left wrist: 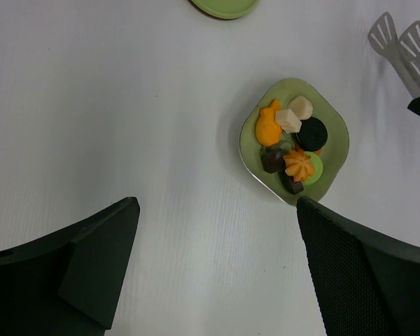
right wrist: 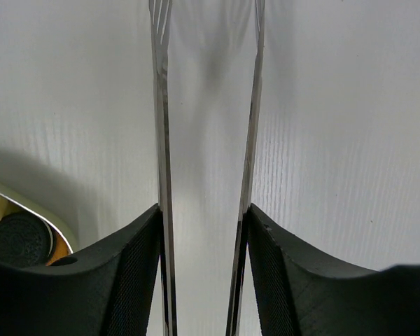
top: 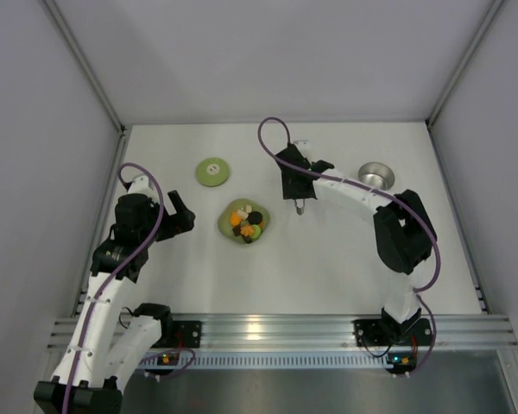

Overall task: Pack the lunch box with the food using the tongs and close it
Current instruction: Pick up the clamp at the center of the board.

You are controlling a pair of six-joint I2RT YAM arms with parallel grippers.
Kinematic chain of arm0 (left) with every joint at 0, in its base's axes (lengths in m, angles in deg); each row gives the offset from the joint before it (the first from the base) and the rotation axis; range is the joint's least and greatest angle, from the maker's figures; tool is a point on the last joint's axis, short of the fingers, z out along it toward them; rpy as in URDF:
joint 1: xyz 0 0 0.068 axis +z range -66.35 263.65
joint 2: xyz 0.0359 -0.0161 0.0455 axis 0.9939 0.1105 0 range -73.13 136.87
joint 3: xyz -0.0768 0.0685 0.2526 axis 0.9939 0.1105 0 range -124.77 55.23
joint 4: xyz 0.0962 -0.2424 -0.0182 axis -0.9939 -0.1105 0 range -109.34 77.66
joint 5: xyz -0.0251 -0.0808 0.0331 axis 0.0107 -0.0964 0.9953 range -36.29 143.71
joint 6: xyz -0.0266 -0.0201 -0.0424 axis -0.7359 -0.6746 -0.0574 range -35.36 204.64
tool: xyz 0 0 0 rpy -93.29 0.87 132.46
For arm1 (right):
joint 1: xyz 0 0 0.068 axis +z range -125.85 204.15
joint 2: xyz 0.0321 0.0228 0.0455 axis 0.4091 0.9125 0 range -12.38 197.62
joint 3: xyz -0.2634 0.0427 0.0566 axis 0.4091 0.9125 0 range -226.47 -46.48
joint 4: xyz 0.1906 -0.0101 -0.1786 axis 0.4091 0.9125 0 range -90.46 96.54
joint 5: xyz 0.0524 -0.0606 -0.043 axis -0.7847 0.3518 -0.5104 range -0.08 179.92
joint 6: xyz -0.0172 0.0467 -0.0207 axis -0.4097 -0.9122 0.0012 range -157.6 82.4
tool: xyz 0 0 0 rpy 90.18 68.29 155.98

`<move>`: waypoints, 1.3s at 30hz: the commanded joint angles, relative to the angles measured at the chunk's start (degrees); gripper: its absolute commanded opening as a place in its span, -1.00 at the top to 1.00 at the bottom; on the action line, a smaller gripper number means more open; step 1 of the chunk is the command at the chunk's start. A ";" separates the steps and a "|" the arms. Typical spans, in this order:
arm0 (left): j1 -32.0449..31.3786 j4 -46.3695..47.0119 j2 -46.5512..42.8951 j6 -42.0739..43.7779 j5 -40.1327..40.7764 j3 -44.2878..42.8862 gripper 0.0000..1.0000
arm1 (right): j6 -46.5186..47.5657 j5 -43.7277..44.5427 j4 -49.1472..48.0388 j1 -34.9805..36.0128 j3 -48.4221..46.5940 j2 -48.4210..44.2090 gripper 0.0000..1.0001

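Note:
The lunch box [top: 375, 177], a round silvery tin, stands open at the back right. Its green lid [top: 212, 171] lies flat at the back left, its edge showing in the left wrist view [left wrist: 224, 5]. The food [top: 246, 222], several small orange, green, dark and white pieces [left wrist: 294, 143], sits on a light green plate [top: 223, 226]. My right gripper [top: 297, 191] [right wrist: 203, 210] is shut on the tongs [right wrist: 161, 133], whose tips [top: 300, 207] [left wrist: 402, 49] hang just right of the plate. My left gripper [top: 180, 217] [left wrist: 215, 204] stands open and empty, left of the plate.
The plate [left wrist: 332, 150] lies mid-table between the two arms; its corner and a black round biscuit [right wrist: 19, 238] show at the lower left of the right wrist view. White walls enclose the table on three sides.

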 commanded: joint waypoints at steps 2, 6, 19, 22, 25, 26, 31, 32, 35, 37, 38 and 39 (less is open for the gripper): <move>-0.27 1.51 -0.16 -0.01 0.38 -0.17 -0.98 | -0.09 0.34 -1.22 0.46 2.91 -5.75 0.01; -0.27 1.51 -0.16 -0.01 0.47 -0.17 -0.98 | 0.00 -0.19 -1.40 0.54 5.38 -8.92 0.02; -0.36 1.51 -0.16 -0.01 0.38 -0.17 -0.98 | 0.53 -2.65 0.27 0.72 11.01 -20.86 -0.05; -0.36 1.60 -0.24 0.17 0.38 -0.17 -0.98 | 0.61 -3.26 0.97 1.42 12.23 -23.41 -0.05; -0.36 1.60 -0.16 0.17 0.38 -0.17 -0.98 | 0.53 -3.36 1.59 3.09 13.64 -26.57 -0.03; -0.36 1.51 -0.16 0.17 0.38 -0.17 -0.98 | 0.44 -3.09 1.68 4.22 14.25 -27.55 -0.03; -0.36 1.60 -0.24 0.17 0.20 -0.17 -0.98 | -0.88 -2.91 3.26 8.44 16.01 -33.52 0.03; -0.45 1.68 -0.16 0.17 0.20 -0.17 -0.98 | -1.40 -3.09 3.43 9.93 16.54 -34.23 0.03; -0.45 1.60 -0.16 0.17 0.20 -0.17 -0.98 | -2.37 -3.27 4.22 13.27 17.33 -36.52 0.04; -0.45 1.60 -0.07 0.17 0.12 -0.17 -0.98 | -3.07 -3.18 4.58 15.12 17.60 -37.57 0.04; -0.45 1.60 0.02 0.25 0.12 -0.17 -0.98 | -3.60 -3.27 4.58 17.05 17.77 -37.75 0.03; -0.45 1.60 -0.07 0.25 0.20 -0.17 -0.98 | -3.78 -3.27 4.58 17.94 17.78 -37.75 0.04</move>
